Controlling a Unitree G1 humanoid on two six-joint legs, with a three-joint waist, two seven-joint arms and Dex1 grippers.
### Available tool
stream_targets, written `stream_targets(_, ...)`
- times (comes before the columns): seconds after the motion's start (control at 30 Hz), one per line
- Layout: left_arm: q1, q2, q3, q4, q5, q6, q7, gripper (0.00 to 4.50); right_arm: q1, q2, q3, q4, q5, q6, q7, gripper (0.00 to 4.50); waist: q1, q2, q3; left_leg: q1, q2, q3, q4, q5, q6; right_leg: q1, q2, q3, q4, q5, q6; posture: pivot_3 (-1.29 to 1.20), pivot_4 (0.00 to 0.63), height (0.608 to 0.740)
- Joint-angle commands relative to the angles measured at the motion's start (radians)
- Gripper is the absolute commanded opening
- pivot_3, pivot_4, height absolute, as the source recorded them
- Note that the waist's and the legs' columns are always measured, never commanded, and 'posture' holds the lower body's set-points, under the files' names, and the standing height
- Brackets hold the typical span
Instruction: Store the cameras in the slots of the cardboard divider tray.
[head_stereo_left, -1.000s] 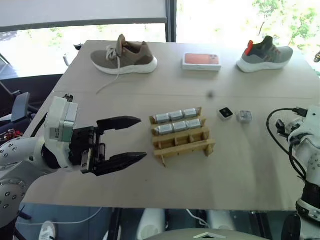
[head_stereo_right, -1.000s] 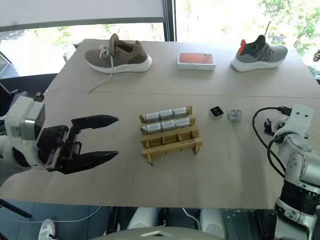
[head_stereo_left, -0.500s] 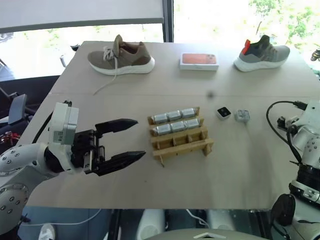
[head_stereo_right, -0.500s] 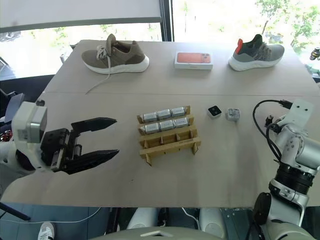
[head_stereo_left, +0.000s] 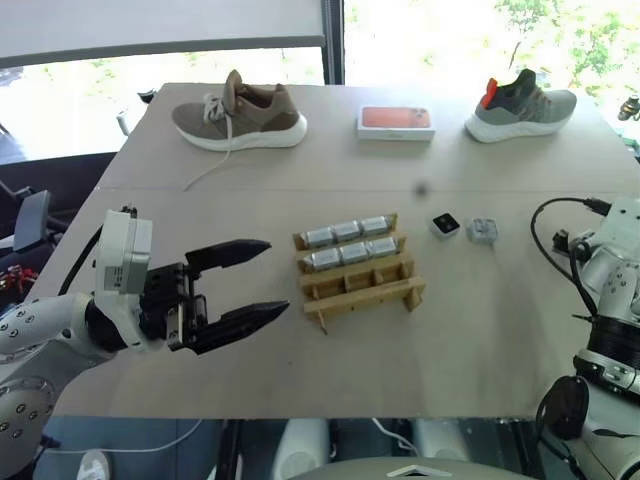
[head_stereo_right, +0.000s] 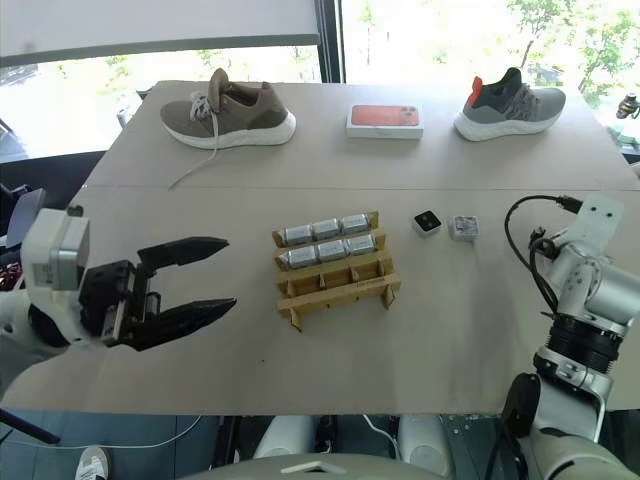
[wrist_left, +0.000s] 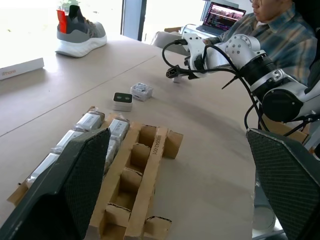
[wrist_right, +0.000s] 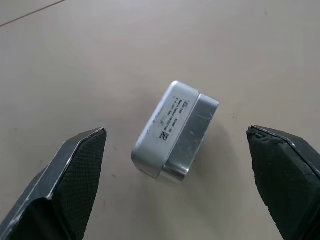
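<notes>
The cardboard divider tray (head_stereo_left: 362, 290) lies mid-table. Its two back rows hold several silver cameras (head_stereo_left: 348, 232); its front rows stand empty. Right of it, on the table, lie a black-and-white camera (head_stereo_left: 444, 224) and a silver one (head_stereo_left: 482, 231). Another silver camera (wrist_right: 175, 132) lies flat on the table between the spread fingers of my open right gripper (wrist_right: 176, 131), untouched. That gripper (wrist_left: 175, 75) hovers over the table's right side. My left gripper (head_stereo_left: 272, 280) hangs open and empty, level, left of the tray.
Along the far edge stand a brown shoe (head_stereo_left: 240, 110), an orange-topped white box (head_stereo_left: 396, 121) and a grey shoe (head_stereo_left: 520, 102). A person in a plaid shirt (wrist_left: 280, 30) sits with a laptop (wrist_left: 225, 12) beyond the table's right side.
My right arm has stretched a little farther out over the table's right side. The left gripper stays open in the same spot. The head view has shifted slightly.
</notes>
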Motion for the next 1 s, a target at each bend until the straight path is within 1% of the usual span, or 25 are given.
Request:
stream_targets(0.03, 0.009, -0.006, 0.028, -0.034, -0.013, -0.020, 0.010, 4.50, -0.030, -0.030, -0.004, 0.004, -0.015, -0.037, 0.006, 3.97, 0.000, 0.000, 0.000, 0.000, 0.000, 0.000, 0.000, 0.000, 0.000, 0.000, 0.000, 0.000, 0.000, 0.000, 0.000, 0.00, 0.150, 0.740)
stream_targets(0.07, 0.012, -0.007, 0.029, -0.036, -0.013, -0.020, 0.012, 4.50, -0.033, -0.032, -0.006, 0.008, -0.017, -0.038, 0.007, 3.72, 0.000, 0.000, 0.000, 0.000, 0.000, 0.000, 0.000, 0.000, 0.000, 0.000, 0.000, 0.000, 0.000, 0.000, 0.000, 0.00, 0.150, 0.740)
stream_targets(0.1, 0.014, -0.008, 0.029, -0.038, -0.013, -0.020, 0.012, 4.50, -0.035, -0.034, -0.006, 0.013, -0.018, -0.039, 0.009, 3.34, 0.000, 0.000, 0.000, 0.000, 0.000, 0.000, 0.000, 0.000, 0.000, 0.000, 0.000, 0.000, 0.000, 0.000, 0.000, 0.00, 0.150, 0.740)
stream_targets(0.2, 0.018, -0.010, 0.030, -0.040, -0.013, -0.022, 0.015, 4.50, -0.037, -0.040, -0.004, 0.027, -0.027, -0.036, 0.010, 1.81, 0.000, 0.000, 0.000, 0.000, 0.000, 0.000, 0.000, 0.000, 0.000, 0.000, 0.000, 0.000, 0.000, 0.000, 0.000, 0.00, 0.150, 0.740)
stream_targets(0.23, 0.019, -0.010, 0.030, -0.041, -0.014, -0.022, 0.016, 4.50, -0.034, -0.044, 0.002, 0.030, -0.031, -0.036, 0.014, 1.21, 0.000, 0.000, 0.000, 0.000, 0.000, 0.000, 0.000, 0.000, 0.000, 0.000, 0.000, 0.000, 0.000, 0.000, 0.000, 0.00, 0.150, 0.740)
stream_targets(0.3, 0.021, -0.010, 0.030, -0.041, -0.012, -0.023, 0.015, 4.50, -0.028, -0.048, 0.009, 0.030, -0.035, -0.029, 0.017, 0.81, 0.001, 0.000, 0.000, 0.000, 0.000, 0.000, 0.000, 0.000, 0.000, 0.000, 0.000, 0.000, 0.000, 0.000, 0.000, 0.00, 0.150, 0.740)
stream_targets(0.4, 0.024, -0.011, 0.032, -0.040, -0.012, -0.024, 0.016, 4.50, -0.002, -0.068, 0.035, 0.003, -0.041, -0.016, 0.048, 0.81, 0.001, 0.000, 0.000, 0.000, 0.000, 0.000, 0.000, 0.000, 0.000, 0.000, 0.000, 0.000, 0.000, 0.000, 0.000, 0.00, 0.150, 0.740)
stream_targets(0.43, 0.027, -0.013, 0.032, -0.040, -0.014, -0.023, 0.017, 4.50, 0.022, -0.096, 0.071, -0.021, -0.040, -0.022, 0.094, 0.81, 0.001, 0.000, 0.000, 0.000, 0.000, 0.000, 0.000, 0.000, 0.000, 0.000, 0.000, 0.000, 0.000, 0.000, 0.000, 0.00, 0.150, 0.740)
stream_targets(0.5, 0.032, -0.016, 0.033, -0.039, -0.014, -0.024, 0.019, 4.50, 0.084, -0.157, 0.153, -0.088, -0.008, -0.069, 0.242, 0.81, 0.004, 0.001, 0.001, -0.001, 0.000, -0.001, 0.000, 0.000, 0.000, 0.000, 0.000, -0.001, -0.001, 0.000, 0.000, 0.00, 0.150, 0.740)
stream_targets(0.57, 0.043, -0.022, 0.031, -0.043, -0.003, -0.029, 0.022, 4.50, 0.155, -0.215, 0.203, -0.194, 0.082, -0.167, 0.469, 0.81, 0.003, 0.002, 0.001, -0.001, 0.000, 0.000, -0.001, 0.000, 0.000, 0.000, 0.000, 0.000, -0.002, 0.000, 0.000, 0.00, 0.150, 0.740)
stream_targets(0.6, 0.050, -0.029, 0.026, -0.046, 0.024, -0.045, 0.022, 4.50, 0.189, -0.250, 0.221, -0.251, 0.126, -0.221, 0.589, 0.81, 0.001, 0.002, 0.002, -0.001, 0.000, 0.000, -0.001, 0.000, 0.000, 0.000, 0.000, 0.000, -0.002, 0.000, 0.000, 0.00, 0.150, 0.740)
stream_targets(0.67, 0.058, -0.063, -0.001, -0.053, 0.169, -0.133, 0.046, 4.50, 0.228, -0.308, 0.233, -0.336, 0.211, -0.290, 0.779, 0.81, -0.002, 0.005, 0.004, 0.000, 0.000, 0.001, -0.001, 0.000, 0.000, -0.001, 0.000, 0.001, -0.001, 0.000, 0.000, 0.00, 0.150, 0.740)
stream_targets(0.7, 0.055, -0.124, -0.008, -0.042, 0.186, -0.186, 0.055, 4.50, 0.235, -0.340, 0.247, -0.372, 0.242, -0.316, 0.857, 0.81, -0.003, 0.005, 0.004, 0.000, 0.000, 0.002, -0.002, 0.000, 0.000, -0.001, 0.000, 0.002, -0.001, 0.000, 0.001, 0.00, 0.150, 0.740)
stream_targets(0.73, 0.061, -0.165, -0.010, -0.027, 0.203, -0.235, 0.031, 4.50, 0.231, -0.365, 0.272, -0.401, 0.267, -0.343, 0.927, 0.81, -0.003, 0.005, 0.004, 0.001, 0.000, 0.002, -0.002, 0.000, 0.000, -0.001, 0.001, 0.002, -0.001, 0.000, 0.001, 0.00, 0.150, 0.740)
stream_targets(0.77, 0.096, -0.180, 0.008, -0.009, 0.200, -0.248, -0.016, 4.50, 0.216, -0.388, 0.320, -0.431, 0.279, -0.374, 0.994, 0.81, -0.003, 0.003, 0.005, 0.002, 0.001, 0.003, -0.002, 0.000, 0.000, -0.001, 0.001, 0.002, -0.001, 0.000, 0.001, 0.00, 0.150, 0.740)
stream_targets(0.83, 0.153, -0.180, 0.039, 0.019, 0.198, -0.256, -0.091, 4.50, 0.191, -0.409, 0.390, -0.460, 0.286, -0.420, 1.073, 0.81, -0.003, -0.003, 0.005, 0.002, 0.002, 0.002, -0.002, 0.000, 0.000, 0.000, 0.003, 0.002, -0.001, 0.000, 0.000, 0.00, 0.150, 0.740)
stream_targets(0.87, 0.172, -0.175, 0.050, 0.029, 0.196, -0.260, -0.114, 4.50, 0.181, -0.413, 0.411, -0.464, 0.286, -0.438, 1.094, 0.81, -0.002, -0.003, 0.005, 0.002, 0.005, 0.002, -0.002, 0.000, 0.000, -0.001, 0.004, 0.001, -0.001, 0.000, 0.000, 0.00, 0.150, 0.740)
stream_targets(0.93, 0.261, -0.163, 0.135, 0.092, 0.142, -0.250, -0.238, 4.50, 0.098, -0.371, 0.557, -0.465, 0.261, -0.513, 1.179, 0.81, 0.000, -0.005, 0.006, 0.001, 0.006, 0.001, -0.001, 0.000, 0.000, -0.001, 0.004, 0.000, -0.001, 0.000, 0.000, 0.00, 0.150, 0.740)
stream_targets(1.0, 0.318, -0.151, 0.184, 0.131, 0.124, -0.238, -0.300, 4.50, 0.021, -0.309, 0.682, -0.436, 0.229, -0.573, 1.234, 0.81, -0.005, -0.005, 0.007, 0.001, 0.007, 0.002, 0.000, 0.000, 0.000, -0.001, 0.004, -0.002, -0.001, 0.000, 0.000, 0.00, 0.150, 0.740)
